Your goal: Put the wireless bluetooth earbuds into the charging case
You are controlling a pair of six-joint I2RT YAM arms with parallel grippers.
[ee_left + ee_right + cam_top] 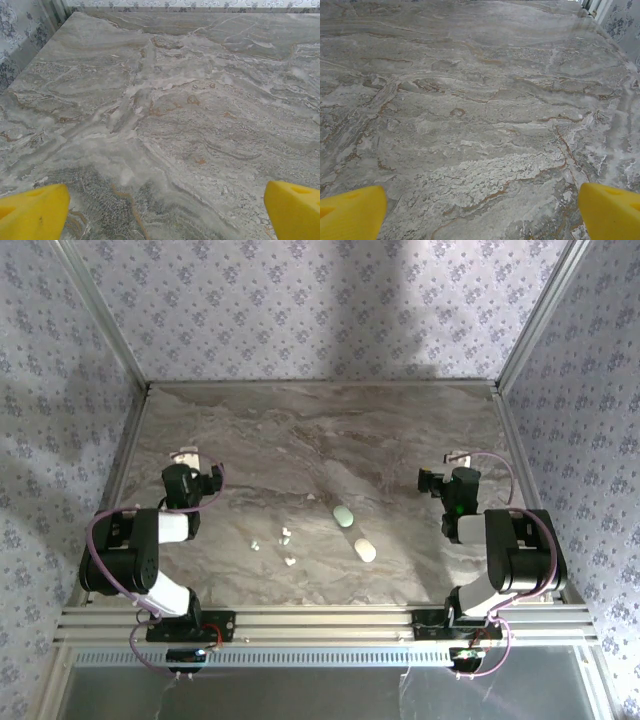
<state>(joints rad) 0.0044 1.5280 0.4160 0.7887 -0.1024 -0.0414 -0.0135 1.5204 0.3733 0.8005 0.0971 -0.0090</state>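
Observation:
Four tiny earbuds, two white and two mint, lie loose on the marble table: two close together, another (pixel 255 545) to their left, and a fourth (pixel 290 561) nearer the front. A mint oval charging case (pixel 344 516) and a white oval case (pixel 365 550) lie to their right, both apparently closed. My left gripper (pixel 186 454) sits at the table's left side, well away from them. Its yellow fingertips (pixel 32 212) stand wide apart, so the left gripper (pixel 165 215) is open over bare marble. My right gripper (pixel 458 457) rests at the right side. The right gripper (pixel 480 215) is also open and holds nothing.
Patterned walls and metal frame posts (pixel 125 390) close in the table on the left, back and right. An aluminium rail (pixel 320 625) runs along the front edge by the arm bases. The marble table (pixel 300 430) stretches wide behind the cases.

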